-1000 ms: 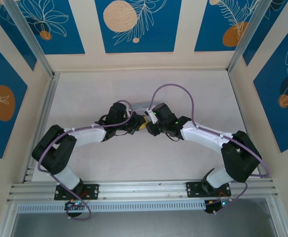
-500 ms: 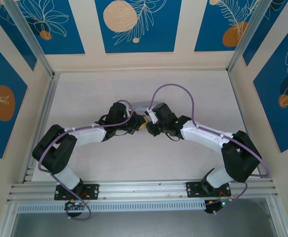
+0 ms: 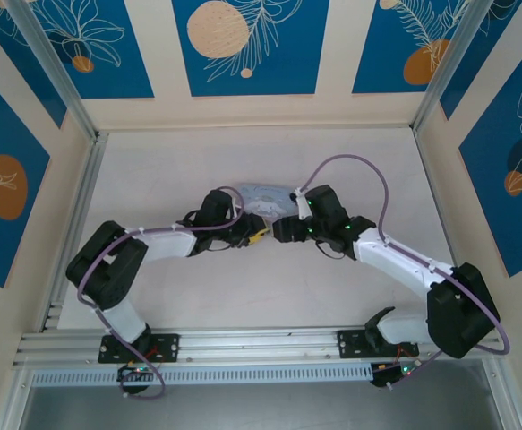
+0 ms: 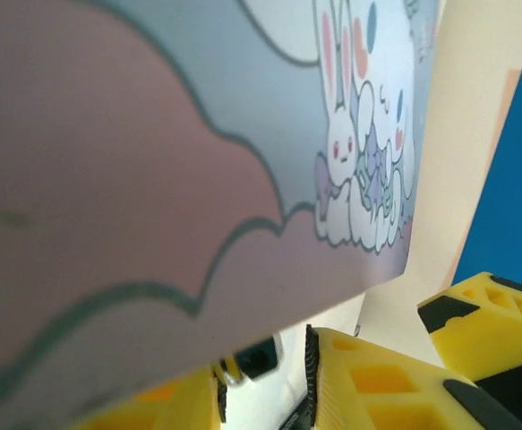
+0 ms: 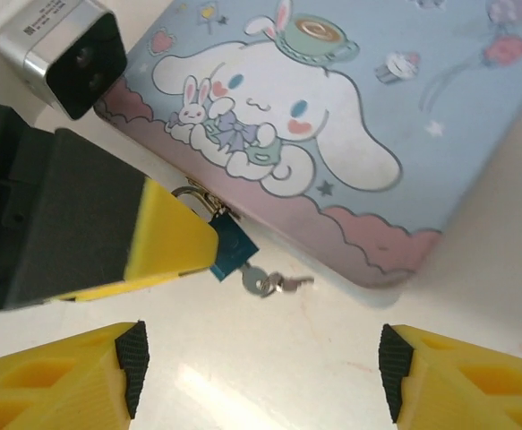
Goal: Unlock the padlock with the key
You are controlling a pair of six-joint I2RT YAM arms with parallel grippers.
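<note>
One cartoon box (image 5: 377, 116) is lying flat while the right pincer (image 5: 261, 367), gaping wide and empty, is facing one padlock (image 5: 231, 248) at the box's edge, which the left pincer (image 3: 257, 236) is touching (grip unclear), one key (image 5: 274, 284) jutting from the lock along that edge, nearer the right arm.

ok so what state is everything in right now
box: lying flat, lid looks shut
padlock: hooked on the box's edge, can't tell whether it is unlocked
key: stuck in the padlock, nothing holding it
right fingers: wide open, empty, short of the key
left fingers: one tip against the padlock, grip can't be told
</note>
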